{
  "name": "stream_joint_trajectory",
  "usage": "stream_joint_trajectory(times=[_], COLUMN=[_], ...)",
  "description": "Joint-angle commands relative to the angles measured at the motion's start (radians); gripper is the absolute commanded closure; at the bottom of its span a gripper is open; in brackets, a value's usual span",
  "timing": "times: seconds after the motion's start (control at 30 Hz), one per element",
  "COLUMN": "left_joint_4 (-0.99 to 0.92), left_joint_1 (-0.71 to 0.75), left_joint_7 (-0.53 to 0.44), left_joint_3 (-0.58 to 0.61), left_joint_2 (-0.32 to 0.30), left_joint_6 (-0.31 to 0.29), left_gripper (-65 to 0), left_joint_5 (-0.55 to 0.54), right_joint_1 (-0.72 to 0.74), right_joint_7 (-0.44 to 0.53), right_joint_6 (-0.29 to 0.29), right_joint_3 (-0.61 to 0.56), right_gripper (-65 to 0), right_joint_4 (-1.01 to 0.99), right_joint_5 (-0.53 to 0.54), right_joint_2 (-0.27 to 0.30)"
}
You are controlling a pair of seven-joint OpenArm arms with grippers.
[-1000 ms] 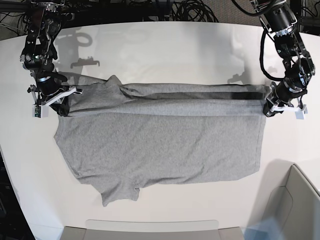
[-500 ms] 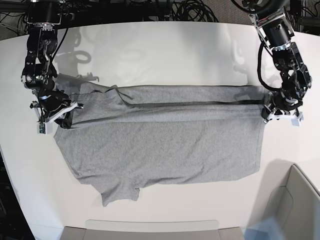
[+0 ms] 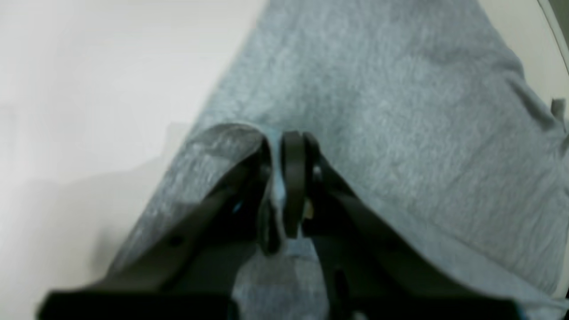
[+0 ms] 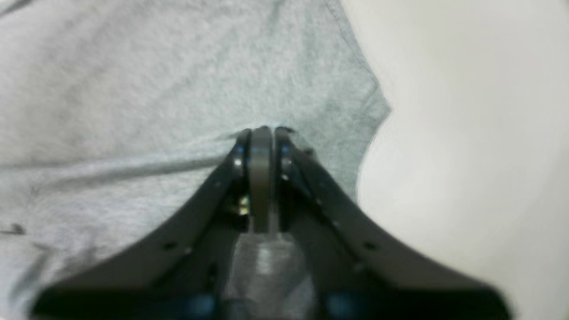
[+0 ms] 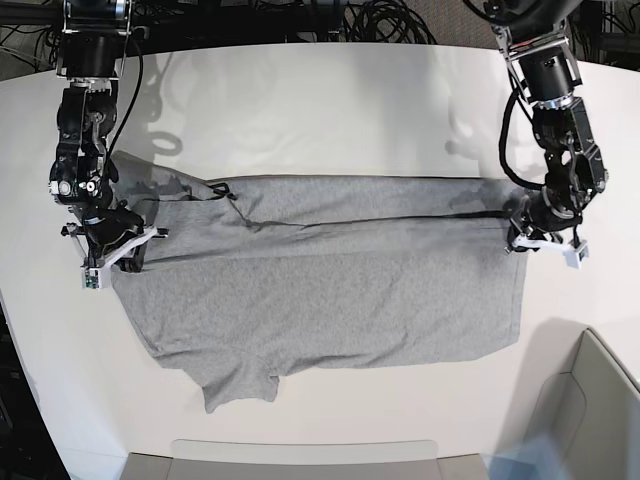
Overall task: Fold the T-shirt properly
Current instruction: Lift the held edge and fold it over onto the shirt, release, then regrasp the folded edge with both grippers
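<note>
Since a second ago both arms have carried the folded-over far edge of the T-shirt (image 5: 320,290) toward me and lowered it; the dark stripe of underside that showed along the fold has narrowed to a thin line, and the cloth now lies almost flat.

Nearest to me on the bench (image 5: 320,120), the shirt's near hem and one sleeve lie untouched, spread wide, plain grey side up. Beyond them runs the lengthwise fold, spanning from one arm to the other.

At that fold's ends sit the two end effectors. The left end effector (image 3: 284,186), on the base view's right, has its fingers nearly together with a thin ridge of grey fabric standing between them; I judge it is clamped on the T-shirt, though the grip looks to be loosening. The right end effector (image 4: 262,178) also shows its fingers close together over the cloth near a sleeve edge, but the picture is blurred and I cannot tell whether fabric is pinched or merely beneath them.

Assessment: the step in hand is laying down and releasing this first fold. To do it well, I would part both end effectors together, only once the edge rests on the lower layer, then lift straight up so no cloth drags and the fold line stays straight.
</note>
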Motion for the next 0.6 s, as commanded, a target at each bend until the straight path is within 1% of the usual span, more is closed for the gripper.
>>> stream_joint_trajectory(times=[0.0,0.07,0.1,0.13,0.3,0.37,0.47,0.5,0.57], left_joint_4=[0.014,0.019,0.022,0.022,0.051,0.089,0.165,0.195,0.235], left_joint_1=[-0.017,-0.017,-0.016,-0.016,-0.014,0.0,0.061,0.082,0.127], left_joint_7=[-0.019,-0.019,-0.019,-0.019,-0.016,-0.007,-0.005,-0.005,-0.005], left_joint_3=[-0.002,-0.002,-0.002,-0.005,-0.011,-0.011,-0.011,-0.011,-0.011], left_joint_2=[-0.02,-0.02,-0.02,-0.02,-0.021,-0.021,-0.021,-0.021,-0.021], left_joint_6=[-0.002,-0.002,-0.002,-0.002,-0.002,0.0,0.0,0.0,0.0], left_gripper=[-10.0,-14.7,-16.1,-16.1,-16.1,-16.1,-16.1,-16.1,-16.1], left_joint_5=[-0.006,-0.006,-0.008,-0.008,-0.008,-0.008,-0.008,-0.008,-0.008], right_joint_1=[0.022,0.019,0.016,0.013,-0.025,-0.065,-0.14,-0.174,-0.24], right_joint_7=[0.028,0.03,0.03,0.03,0.024,0.022,0.022,0.022,0.024], right_joint_6=[-0.002,-0.002,-0.002,-0.002,-0.002,-0.002,-0.002,-0.002,-0.002], right_joint_3=[0.005,0.006,0.006,0.006,0.028,0.08,0.143,0.164,0.219], right_gripper=[-11.9,-20.1,-23.6,-25.4,-24.9,-24.9,-24.9,-24.9,-24.9], right_joint_4=[0.026,0.04,0.055,0.072,0.183,0.229,0.273,0.281,0.279], right_joint_5=[0.001,-0.001,-0.001,-0.001,0.001,0.001,0.002,0.013,0.077], right_joint_2=[0.016,0.016,0.021,0.021,0.024,0.021,0.018,0.018,0.021])
